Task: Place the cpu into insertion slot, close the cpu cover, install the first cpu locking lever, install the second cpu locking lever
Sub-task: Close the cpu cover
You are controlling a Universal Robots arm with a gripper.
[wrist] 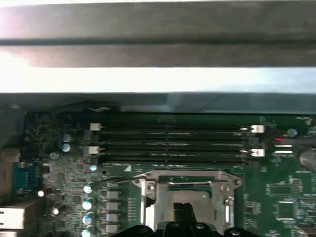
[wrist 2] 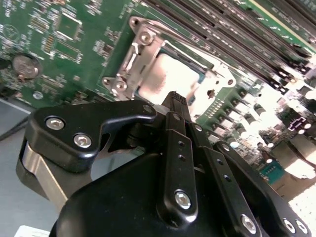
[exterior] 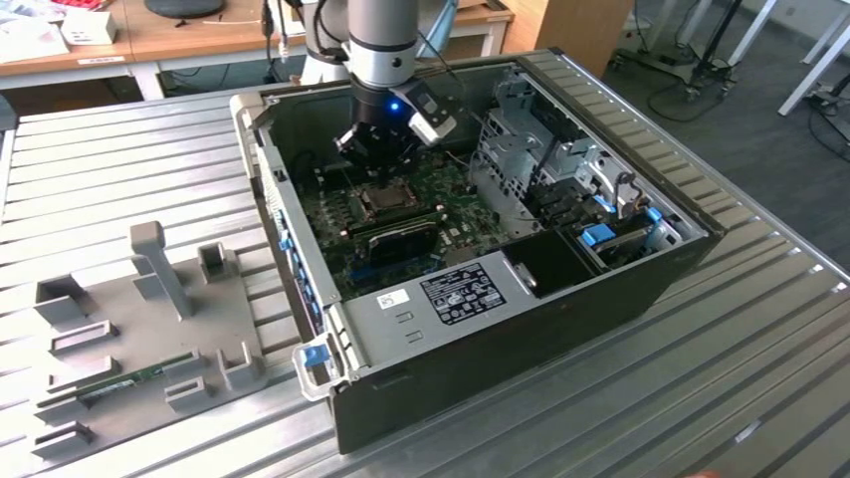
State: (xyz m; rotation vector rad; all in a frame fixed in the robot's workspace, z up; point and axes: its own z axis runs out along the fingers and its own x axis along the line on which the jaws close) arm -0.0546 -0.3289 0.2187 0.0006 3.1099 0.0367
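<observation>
**Silvery cpu cover (wrist 2: 129, 54) flat around the cpu (wrist 2: 170, 76)**

Black memory slots (wrist: 168, 145) run just beside the insertion slot (exterior: 385, 201), where the chip sits. The gripper (wrist 2: 174, 98) hangs close over it, fingers pressed together, holding nothing. The open computer case (exterior: 558, 299) stands on a ribbed metal table (exterior: 133, 149). Beside it, a grey fixture tray (exterior: 139, 334) holds a memory stick (exterior: 133, 380).

A black metal computer case (exterior: 531, 339) lies on the ribbed steel tabletop (exterior: 133, 149), with a grey fixture plate (exterior: 146, 329) at the exterior view's left. Inside, the square cpu (wrist 2: 170, 74) sits in the silver-rimmed insertion slot (wrist: 228, 190).
</observation>
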